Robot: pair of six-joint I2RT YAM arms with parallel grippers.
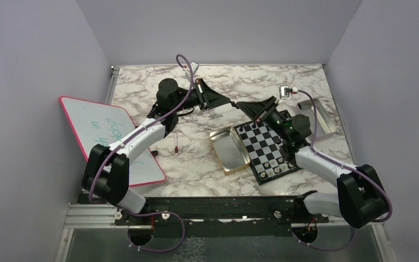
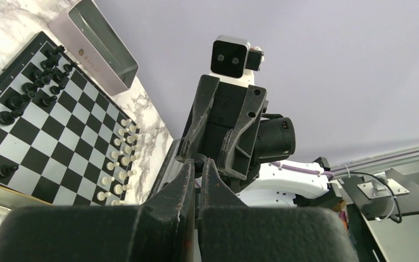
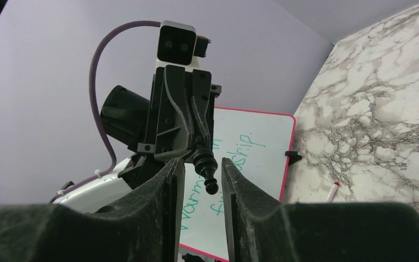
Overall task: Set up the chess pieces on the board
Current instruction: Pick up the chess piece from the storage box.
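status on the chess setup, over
Left gripper shut on a black chess piece, held in midair. Right gripper open, fingers either side of it, no grip yet. Board holds most pieces. Only the held piece between the arms.

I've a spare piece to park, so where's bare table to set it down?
Bare marble runs along the far edge, and along the near edge in front of the gold tin. Between whiteboard and tin lies only a marker. Crowded: the right side, with board and silver tin.
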